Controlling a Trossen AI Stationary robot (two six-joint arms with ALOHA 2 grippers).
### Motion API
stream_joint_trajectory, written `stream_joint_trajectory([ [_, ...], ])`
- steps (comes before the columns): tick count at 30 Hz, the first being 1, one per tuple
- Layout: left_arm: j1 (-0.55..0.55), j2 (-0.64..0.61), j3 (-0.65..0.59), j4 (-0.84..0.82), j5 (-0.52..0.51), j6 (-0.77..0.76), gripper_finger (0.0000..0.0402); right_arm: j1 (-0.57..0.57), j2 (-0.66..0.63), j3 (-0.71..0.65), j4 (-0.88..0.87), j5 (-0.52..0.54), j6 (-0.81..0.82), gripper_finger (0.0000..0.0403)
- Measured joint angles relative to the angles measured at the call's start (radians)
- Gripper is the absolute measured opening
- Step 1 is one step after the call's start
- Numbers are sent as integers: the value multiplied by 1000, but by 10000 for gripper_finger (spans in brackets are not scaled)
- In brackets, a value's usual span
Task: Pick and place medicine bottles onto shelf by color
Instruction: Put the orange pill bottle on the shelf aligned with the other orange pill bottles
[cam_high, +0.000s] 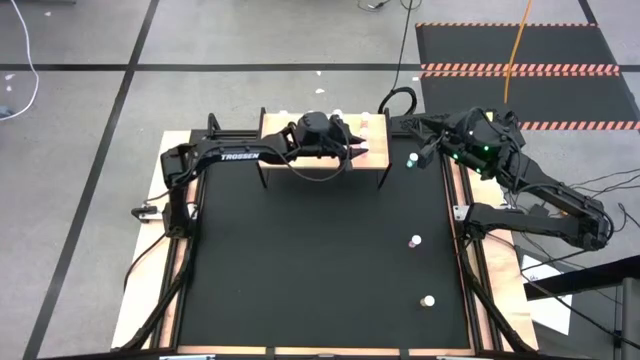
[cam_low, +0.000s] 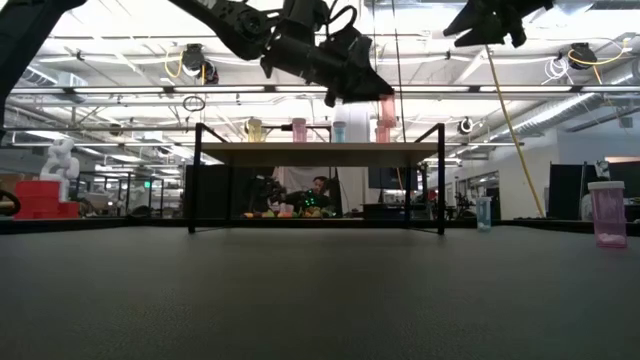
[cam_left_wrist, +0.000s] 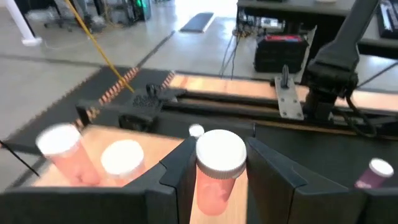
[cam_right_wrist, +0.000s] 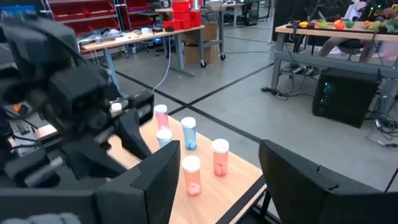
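White-capped pink bottle (cam_left_wrist: 219, 171) pinched in left jaws above light-wood shelf (cam_high: 275, 125), right jaws spread.

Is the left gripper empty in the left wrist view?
No: the left gripper is closed on a pink medicine bottle with a white cap, which sits between its two dark fingers above the shelf.
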Motion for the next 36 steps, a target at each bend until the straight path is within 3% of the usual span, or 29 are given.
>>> stream_joint_trajectory([
  [36,1,38,0,-20,-49,-28,129,0,0,0,1,-27,53,212],
])
